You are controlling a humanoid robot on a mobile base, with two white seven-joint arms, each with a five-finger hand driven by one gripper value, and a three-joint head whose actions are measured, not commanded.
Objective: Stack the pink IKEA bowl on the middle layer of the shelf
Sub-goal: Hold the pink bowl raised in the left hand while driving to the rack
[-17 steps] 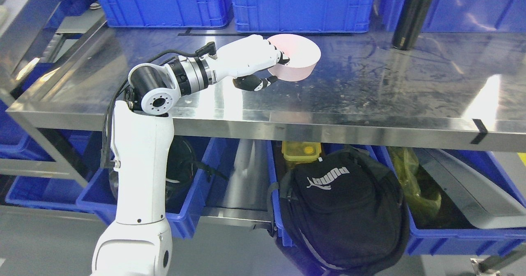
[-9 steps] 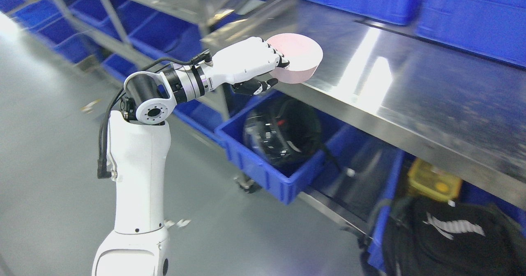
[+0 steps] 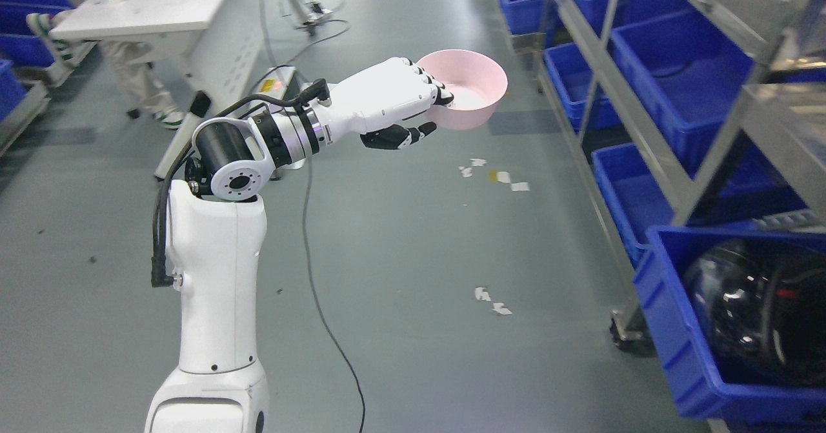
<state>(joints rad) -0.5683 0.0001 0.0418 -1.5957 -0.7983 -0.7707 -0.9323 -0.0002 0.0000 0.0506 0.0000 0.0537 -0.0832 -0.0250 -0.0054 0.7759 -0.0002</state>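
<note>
My left hand [image 3: 423, 107] is shut on the near rim of a pink bowl [image 3: 474, 91], with fingers curled over the rim and the thumb beneath. The bowl is held upright in the air above the grey floor, mouth up and nothing inside it. The white left arm [image 3: 216, 278] rises from the bottom left and bends at the elbow toward the bowl. The metal shelf rack [image 3: 652, 142] stands to the right, apart from the bowl. My right arm does not show.
Blue bins [image 3: 671, 71] sit on the rack's lower levels; the nearest one [image 3: 716, 355] holds a dark helmet [image 3: 768, 310]. A white table [image 3: 168, 13] stands at the upper left with a person's legs [image 3: 139, 81] beside it. A black cable [image 3: 316, 278] and paper scraps [image 3: 493, 175] lie on the floor.
The whole picture has swung left, so the camera has turned away from the steel shelf toward the open floor. The hand keeps the same hold on the bowl.
</note>
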